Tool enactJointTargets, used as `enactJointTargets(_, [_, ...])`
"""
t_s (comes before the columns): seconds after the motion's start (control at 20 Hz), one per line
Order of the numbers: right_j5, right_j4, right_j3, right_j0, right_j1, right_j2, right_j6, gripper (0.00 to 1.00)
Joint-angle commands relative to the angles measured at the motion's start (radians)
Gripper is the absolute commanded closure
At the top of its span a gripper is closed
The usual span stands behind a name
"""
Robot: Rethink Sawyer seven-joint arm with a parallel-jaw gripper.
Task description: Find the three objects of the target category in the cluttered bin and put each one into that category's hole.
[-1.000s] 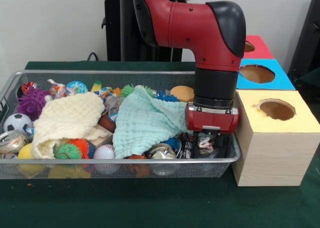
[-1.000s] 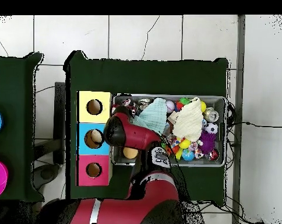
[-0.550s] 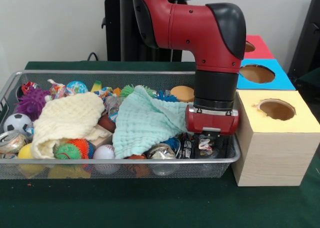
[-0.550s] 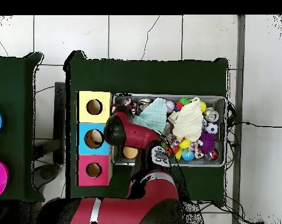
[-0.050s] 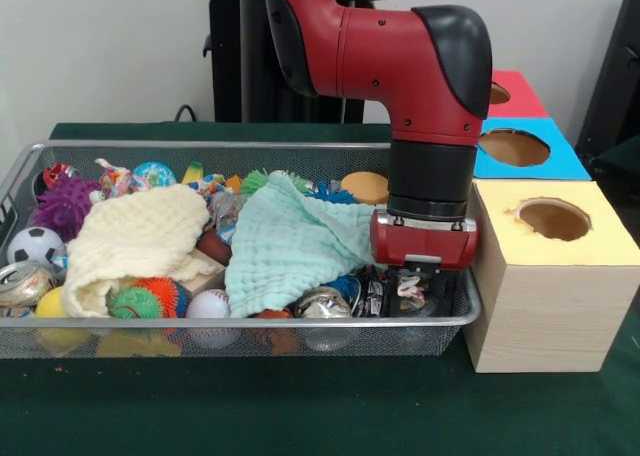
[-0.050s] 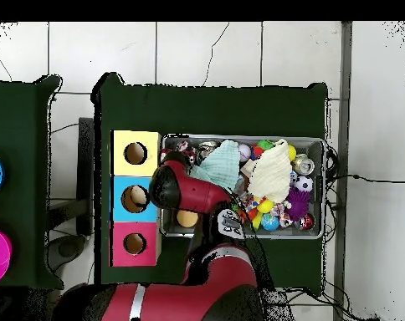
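My gripper (image 5: 418, 288) is lowered into the right end of the wire bin (image 5: 200, 146), among small dark packets and a crushed can (image 5: 322, 302). Its tips are hidden by that clutter and by the red wrist housing. A mint cloth (image 5: 290, 246) lies just to its left, covering the middle of the bin. A cream cloth (image 5: 135, 236) covers the left part. In the overhead view the arm (image 6: 185, 191) hides the gripper, over the bin end nearest the boxes. Three boxes with round holes stand beside the bin: yellow (image 5: 550, 276), blue (image 5: 560, 161), red (image 5: 520, 101).
Around the cloths lie a soccer ball (image 5: 35, 246), a baseball (image 5: 210, 304), a purple spiky ball (image 5: 62, 204), another can (image 5: 22, 283) and an orange disc (image 5: 364, 186). The yellow box wall stands close to the right of the gripper.
The gripper held still in the bin's right end. The cloths and other objects have not shifted.
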Motion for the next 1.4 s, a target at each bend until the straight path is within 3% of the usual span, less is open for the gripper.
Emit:
enactJointTargets(0.05, [0.154, -0.013, 0.065, -0.084, -0.015, 0.101, 0.166, 1.0])
enactJointTargets(0.2, [0.21, -0.021, 0.161, -0.113, -0.143, 0.126, 0.171, 1.0])
enactJointTargets(0.45, [0.285, -0.021, 0.215, -0.122, -0.252, 0.12, 0.15, 1.0])
enactJointTargets(0.75, [0.319, -0.018, 0.236, -0.118, -0.297, 0.113, 0.15, 1.0])
enactJointTargets(1.15, [0.362, -0.02, 0.295, -0.163, -0.376, 0.16, 0.132, 1.0])
enactJointTargets(1.4, [0.378, -0.011, 0.37, -0.262, -0.427, 0.28, 0.121, 1.0])
